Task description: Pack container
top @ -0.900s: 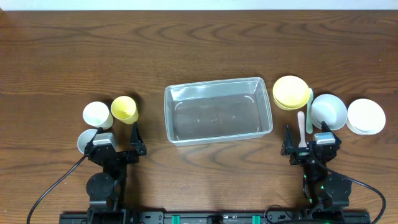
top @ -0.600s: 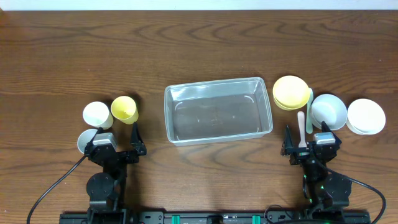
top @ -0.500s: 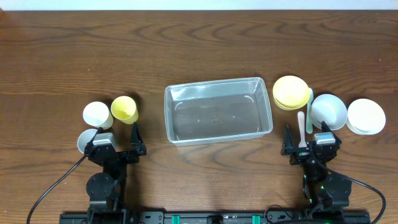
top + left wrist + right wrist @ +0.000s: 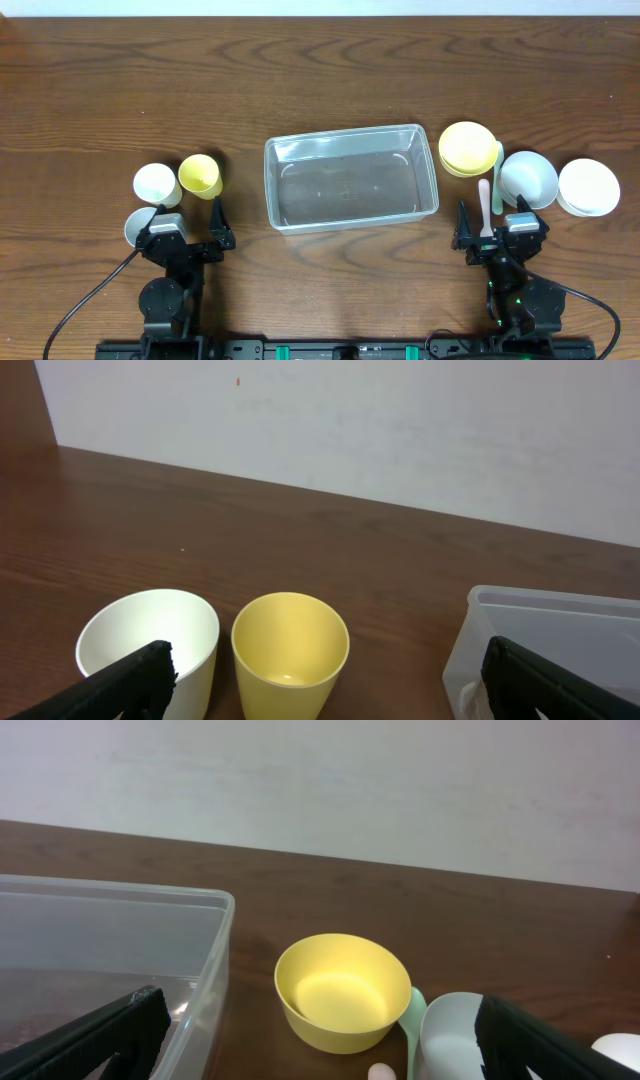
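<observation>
The clear container (image 4: 350, 178) was seen lying empty, its long axis set left to right, between the left gripper (image 4: 188, 217) and the right gripper (image 4: 490, 216), both open and empty, the right judged slightly nearer.

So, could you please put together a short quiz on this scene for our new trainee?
1. True or false: the container holds a bowl.
2. What colour is the bowl nearest the container? A) white B) yellow C) blue
3. Fill in: in the overhead view, the yellow cup stands on the container's ___ side.
Key: 1 false; 2 B; 3 left.
</observation>
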Available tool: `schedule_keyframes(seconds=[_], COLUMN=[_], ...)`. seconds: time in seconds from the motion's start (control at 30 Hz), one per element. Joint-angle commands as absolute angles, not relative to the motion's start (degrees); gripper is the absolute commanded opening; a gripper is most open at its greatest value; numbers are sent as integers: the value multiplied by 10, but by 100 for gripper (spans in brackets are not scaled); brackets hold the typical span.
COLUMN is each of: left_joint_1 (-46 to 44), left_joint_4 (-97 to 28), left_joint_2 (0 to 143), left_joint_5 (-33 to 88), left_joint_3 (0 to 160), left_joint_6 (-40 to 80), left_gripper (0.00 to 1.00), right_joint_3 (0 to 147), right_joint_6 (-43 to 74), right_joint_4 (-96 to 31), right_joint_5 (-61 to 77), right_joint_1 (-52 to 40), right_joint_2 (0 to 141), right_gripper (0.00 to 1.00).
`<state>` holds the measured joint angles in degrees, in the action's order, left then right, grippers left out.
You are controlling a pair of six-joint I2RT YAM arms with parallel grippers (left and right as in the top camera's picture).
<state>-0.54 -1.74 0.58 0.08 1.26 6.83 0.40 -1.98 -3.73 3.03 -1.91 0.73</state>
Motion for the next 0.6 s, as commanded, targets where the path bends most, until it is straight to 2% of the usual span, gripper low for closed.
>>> schedule_keyframes(seconds=[0.0, 0.57], left_joint_1=[-3, -3], left_joint_4=[-42, -42], left_joint_2=[2, 2], left_joint_5=[-1, -1], left_joint_3=[2, 2], left_joint_6=[67, 67], left_gripper=[98, 98], right_joint_3=[3, 3], right_joint_6=[-26, -39], right_joint_4=[-39, -41], right_joint_5=[33, 1], right_joint_1=[-27, -27], right_joint_2=[5, 5], right_gripper=[99, 99])
